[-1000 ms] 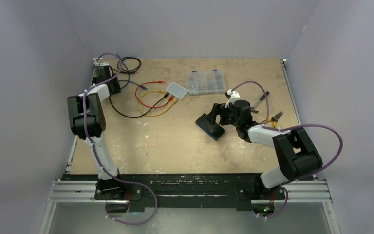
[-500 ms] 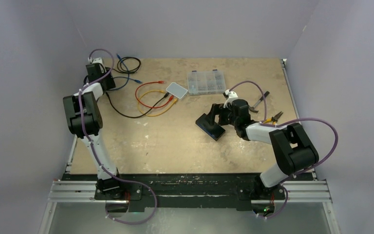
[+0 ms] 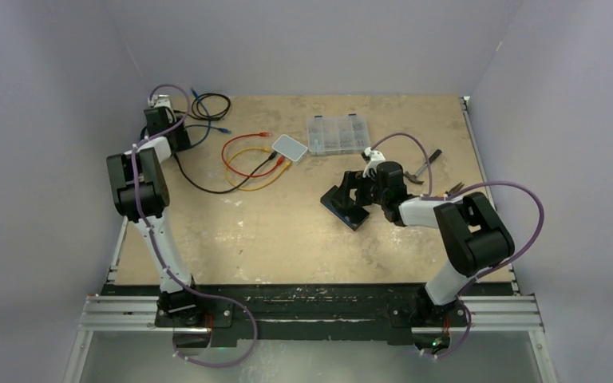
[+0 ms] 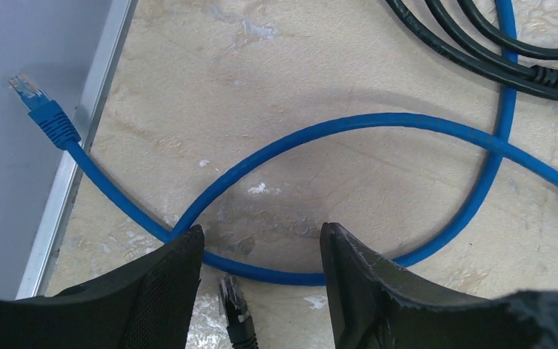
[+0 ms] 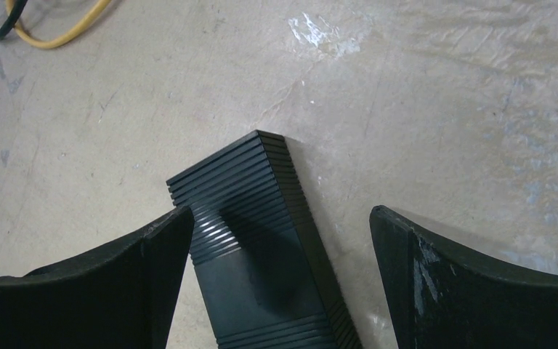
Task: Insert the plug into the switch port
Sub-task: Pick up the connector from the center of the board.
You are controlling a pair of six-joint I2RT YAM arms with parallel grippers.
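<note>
Nothing is plugged into the switch yet. At the counter's (image 3: pixel 287 239) far left the left gripper (image 4: pixel 261 231) hangs released over a loose black plug (image 4: pixel 234 316) and blue cable (image 4: pixel 378 120). The right gripper (image 5: pixel 280 211), released, straddles the switch (image 5: pixel 247 196); grasping and inserting remain

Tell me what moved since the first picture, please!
The left end effector swung toward the far left corner and now hovers open over the blue cable, holding nothing. The cable's loose end seems to have shifted back too. The right arm's elbow slid leftward, and the right end effector edged slightly left, open over the black switch. The switch and the clear parts box stayed put.
</note>
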